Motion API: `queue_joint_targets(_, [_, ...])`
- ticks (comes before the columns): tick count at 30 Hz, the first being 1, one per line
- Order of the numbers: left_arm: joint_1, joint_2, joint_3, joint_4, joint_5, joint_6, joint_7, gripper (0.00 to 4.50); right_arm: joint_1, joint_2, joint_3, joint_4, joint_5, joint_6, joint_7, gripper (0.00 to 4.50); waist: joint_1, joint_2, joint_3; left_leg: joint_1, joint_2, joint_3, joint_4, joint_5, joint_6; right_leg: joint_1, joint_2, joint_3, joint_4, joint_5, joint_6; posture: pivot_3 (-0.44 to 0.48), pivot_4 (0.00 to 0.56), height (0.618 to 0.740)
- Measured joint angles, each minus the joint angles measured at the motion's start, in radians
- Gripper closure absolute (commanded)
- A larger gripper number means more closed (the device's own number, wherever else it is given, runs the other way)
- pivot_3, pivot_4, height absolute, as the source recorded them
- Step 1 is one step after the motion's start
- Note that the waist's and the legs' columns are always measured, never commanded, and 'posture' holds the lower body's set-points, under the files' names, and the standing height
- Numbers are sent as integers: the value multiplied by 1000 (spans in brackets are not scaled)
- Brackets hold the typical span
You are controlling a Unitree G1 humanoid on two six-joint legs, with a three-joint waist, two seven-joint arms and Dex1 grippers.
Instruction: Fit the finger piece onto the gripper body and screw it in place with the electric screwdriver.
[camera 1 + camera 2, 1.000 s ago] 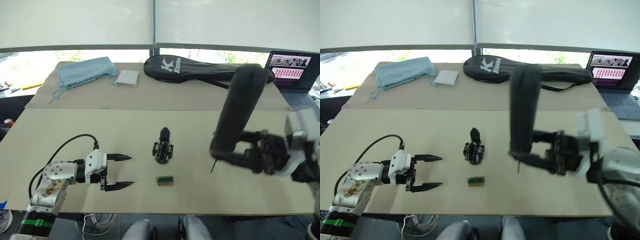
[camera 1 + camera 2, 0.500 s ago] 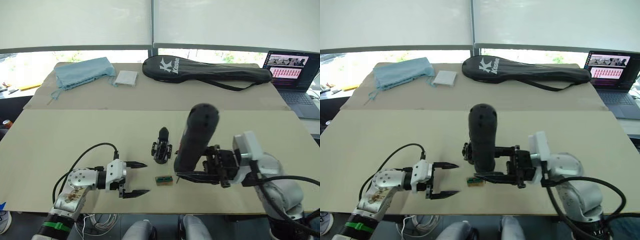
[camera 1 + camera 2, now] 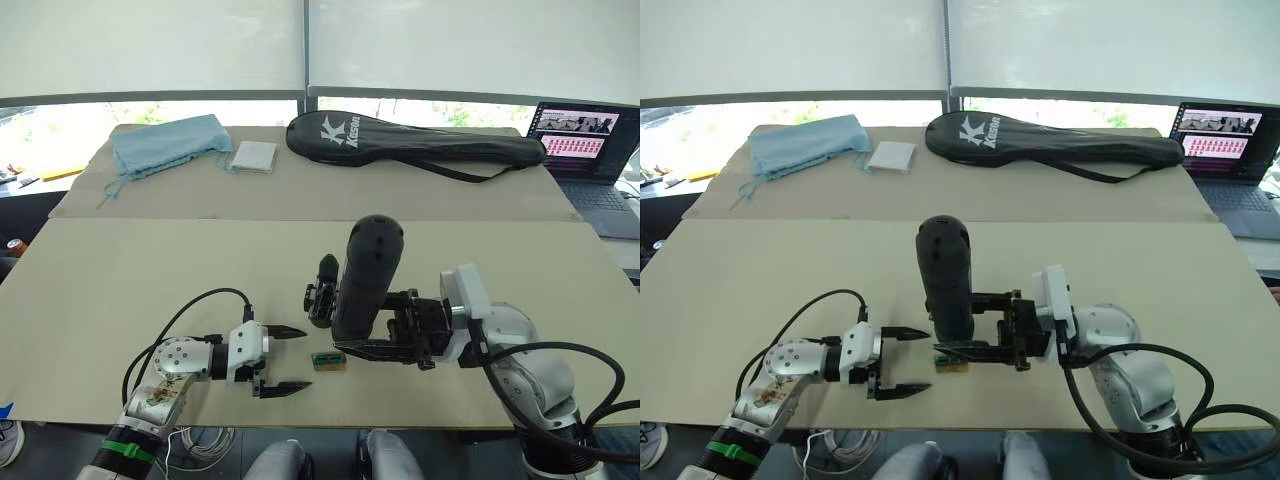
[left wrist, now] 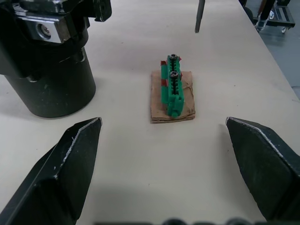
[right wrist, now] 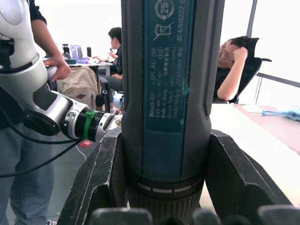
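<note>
My right gripper is shut on the electric screwdriver, a thick black cylinder held upright with its rounded end on top. In the right wrist view its labelled barrel sits between both fingers. The gripper body lies on the table just left of the tool, partly hidden behind it, with a pointed black finger sticking out at its far end. The finger piece is that pointed black finger. My left gripper is open near the table's front edge, a little left of the tool's lower end.
A small green-brown box lies between the open left fingers and the tool's base. At the back are a black racket bag, a blue cloth and a white pad. A laptop stands at the far right.
My right arm has carried the screwdriver left across the table to right beside the gripper body. My left gripper has moved right, toward the green-brown box, still open.
</note>
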Motion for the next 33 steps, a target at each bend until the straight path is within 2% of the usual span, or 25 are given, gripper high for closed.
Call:
queue_joint_targets(11, [-59,-47,-61,19,28,31,-3,0,-37,-4,8,60,-30,-42,21,2584,5,1,-1,0,-1,0,1,0,0,1,0,0,0,0,0,0,150,740])
queue_joint_targets(33, [-50,-64,-71,6,39,47,9,0,-54,-8,39,105,-30,-54,46,2584,7,2,-2,1,-1,-1,0,0,0,2,-1,1,0,0,0,0,150,740])
